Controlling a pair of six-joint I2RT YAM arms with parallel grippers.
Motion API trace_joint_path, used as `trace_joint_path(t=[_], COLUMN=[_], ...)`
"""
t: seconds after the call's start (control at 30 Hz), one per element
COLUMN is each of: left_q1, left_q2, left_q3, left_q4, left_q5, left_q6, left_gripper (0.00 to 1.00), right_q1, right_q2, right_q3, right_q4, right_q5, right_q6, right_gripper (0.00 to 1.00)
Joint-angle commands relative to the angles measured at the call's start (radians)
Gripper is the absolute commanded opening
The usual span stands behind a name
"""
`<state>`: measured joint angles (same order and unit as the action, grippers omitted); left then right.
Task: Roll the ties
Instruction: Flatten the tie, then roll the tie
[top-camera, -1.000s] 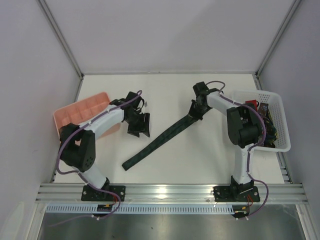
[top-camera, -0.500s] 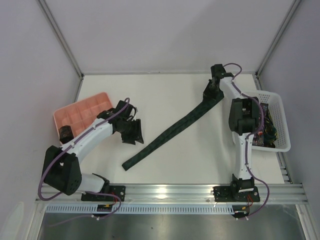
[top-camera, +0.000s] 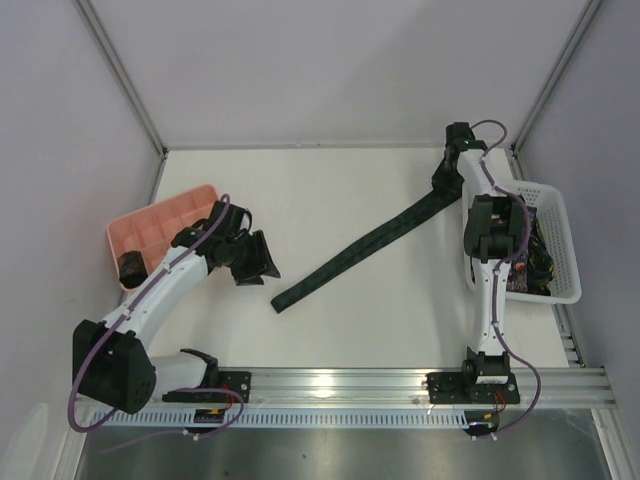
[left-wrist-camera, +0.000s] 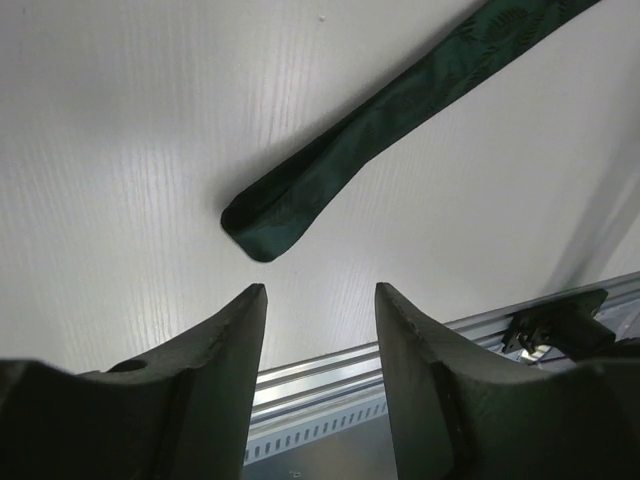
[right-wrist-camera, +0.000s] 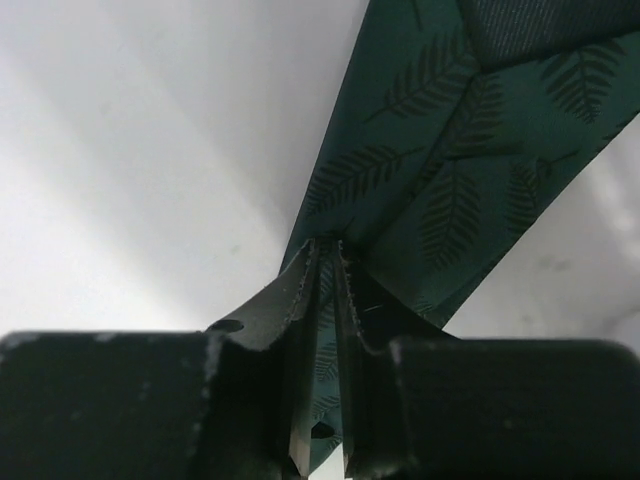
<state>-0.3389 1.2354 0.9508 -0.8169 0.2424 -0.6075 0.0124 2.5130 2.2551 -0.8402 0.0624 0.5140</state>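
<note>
A dark green tie (top-camera: 360, 250) with a leaf print lies stretched slantwise across the white surface (top-camera: 320, 185). The right fingers (right-wrist-camera: 262, 318) are pinched on its wide end, toward the far right corner, just beside the white basket (top-camera: 562, 225). The left fingers (left-wrist-camera: 240, 335) stand partly apart and empty, hanging just short of the tie's narrow end, near the pink tray (top-camera: 160, 212).

We find bare worktop (top-camera: 330, 190) toward 12 o'clock; the tie (top-camera: 352, 257) crosses centre, pink tray (top-camera: 160, 208) at 9, white basket (top-camera: 568, 250) at 3.
</note>
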Motion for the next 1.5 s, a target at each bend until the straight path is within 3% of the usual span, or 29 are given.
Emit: trace_joint_path(t=[0.0, 0.1, 0.2, 0.33, 0.4, 0.5, 0.53, 0.63, 0.77, 0.9, 1.03, 1.47], left_q1=[0.038, 0.067, 0.080, 0.083, 0.092, 0.103, 0.107, 0.109, 0.109, 0.109, 0.109, 0.109], left_q2=[-0.016, -0.004, 0.039, 0.113, 0.150, 0.164, 0.156, 0.125, 0.082, -0.022, -0.134, -0.099], left_q3=[-0.023, -0.059, -0.092, -0.107, -0.122, -0.144, -0.153, -0.211, -0.265, -0.311, -0.398, -0.446], left_q4=[0.022, 0.102, 0.177, 0.231, 0.248, 0.257, 0.266, 0.315, 0.309, 0.297, 0.377, 0.463], left_q5=[0.018, 0.084, 0.129, 0.141, 0.159, 0.156, 0.156, 0.179, 0.144, 0.054, 0.073, 0.123], left_q6=[-0.069, -0.080, -0.077, -0.063, -0.064, -0.089, -0.100, -0.153, -0.210, -0.244, -0.299, -0.301], left_gripper=[0.55, 0.68, 0.69, 0.68, 0.66, 0.64, 0.63, 0.60, 0.56, 0.52, 0.52, 0.50], right_q1=[-0.041, -0.049, -0.025, 0.053, 0.096, 0.185, 0.204, 0.296, 0.421, 0.567, 0.636, 0.704], right_q2=[0.029, -0.009, -0.101, -0.221, -0.262, -0.361, -0.384, -0.457, -0.505, -0.505, -0.479, -0.361], right_q3=[0.073, 0.113, 0.100, 0.074, 0.025, -0.146, -0.196, -0.398, -0.629, -0.744, -0.793, -0.822], right_q4=[-0.019, -0.011, 0.009, 0.013, 0.016, 0.086, 0.117, 0.211, 0.340, 0.473, 0.602, 0.678], right_q5=[0.109, 0.048, 0.002, -0.114, -0.189, -0.369, -0.491, -0.684, -0.858, -0.912, -0.920, -0.912], right_q6=[-0.068, -0.066, -0.078, -0.097, -0.098, -0.082, -0.074, -0.019, 0.029, 0.060, 0.142, 0.161], right_gripper=[0.16, 0.20, 0.26, 0.44, 0.45, 0.43, 0.40, 0.28, 0.22, 0.19, 0.13, 0.05])
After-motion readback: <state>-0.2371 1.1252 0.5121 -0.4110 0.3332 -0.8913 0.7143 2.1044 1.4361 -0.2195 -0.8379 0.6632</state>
